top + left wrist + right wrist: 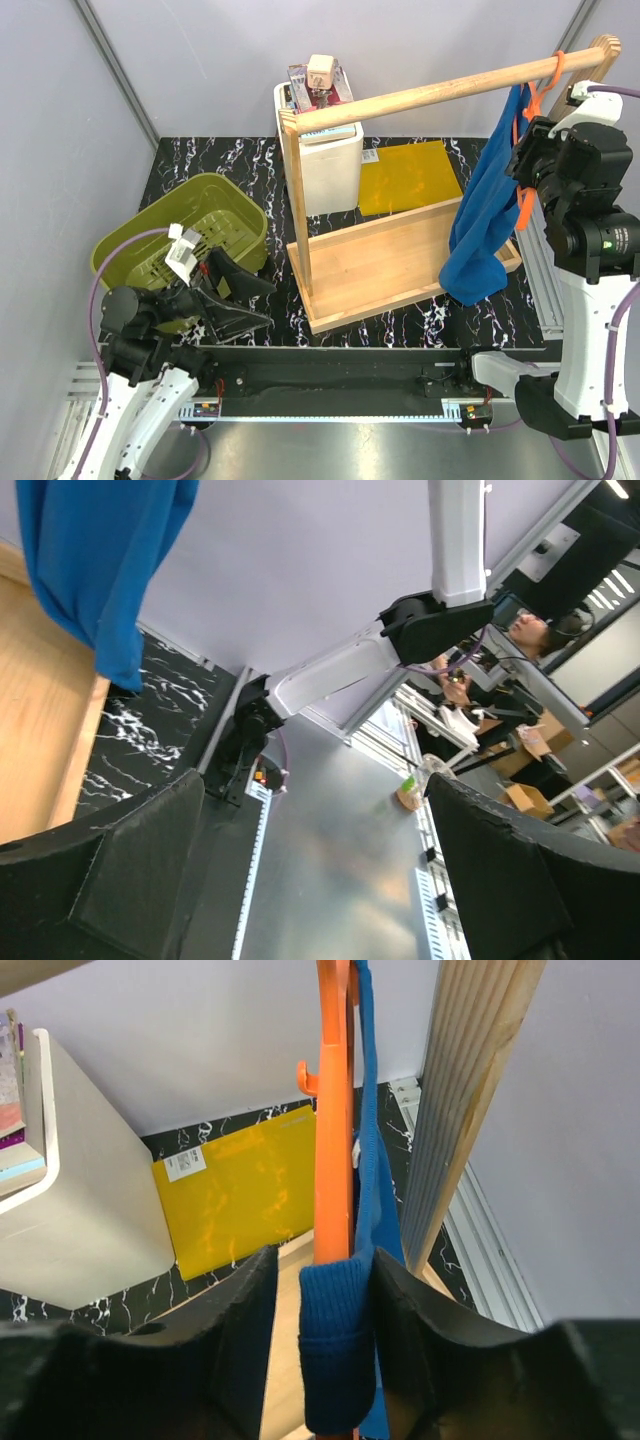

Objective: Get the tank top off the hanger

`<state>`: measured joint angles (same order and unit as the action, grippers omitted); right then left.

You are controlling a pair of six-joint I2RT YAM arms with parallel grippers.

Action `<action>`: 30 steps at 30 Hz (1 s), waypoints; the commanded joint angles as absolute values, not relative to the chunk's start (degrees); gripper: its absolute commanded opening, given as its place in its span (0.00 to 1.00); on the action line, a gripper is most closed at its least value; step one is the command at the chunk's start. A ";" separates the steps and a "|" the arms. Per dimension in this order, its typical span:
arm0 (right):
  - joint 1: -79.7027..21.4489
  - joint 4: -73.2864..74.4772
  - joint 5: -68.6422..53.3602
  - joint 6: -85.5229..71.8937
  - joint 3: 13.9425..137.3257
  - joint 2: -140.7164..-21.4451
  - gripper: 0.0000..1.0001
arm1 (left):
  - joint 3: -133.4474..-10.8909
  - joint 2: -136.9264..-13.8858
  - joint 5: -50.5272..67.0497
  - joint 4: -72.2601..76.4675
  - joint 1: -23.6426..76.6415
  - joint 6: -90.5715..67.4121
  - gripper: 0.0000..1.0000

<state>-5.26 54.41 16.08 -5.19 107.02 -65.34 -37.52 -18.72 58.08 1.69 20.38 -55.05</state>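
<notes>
The royal-blue tank top (480, 230) hangs from the orange hanger (524, 205), whose hook loops over the right end of the wooden rail (440, 90). My right gripper (522, 160) is up at the hanger's shoulder. In the right wrist view its jaws (322, 1300) stand open on either side of the orange hanger arm (333, 1130) and a folded blue strap (340, 1360); the right finger touches the strap and a gap shows on the left. My left gripper (250, 298) is open and empty, raised above the green basket. The left wrist view shows the shirt's hem (95, 570).
The rail's wooden frame stands on a wooden base tray (400, 260). A green basket (190, 230) sits at the left. A white box (330, 160) and a yellow mat (405, 175) lie behind. The frame's upright post (470, 1110) is just right of my right gripper.
</notes>
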 commanded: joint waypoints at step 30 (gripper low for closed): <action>-5.36 56.15 -11.57 -14.32 90.65 -35.19 0.00 | -65.83 -57.12 -3.92 -5.98 78.31 -27.34 0.87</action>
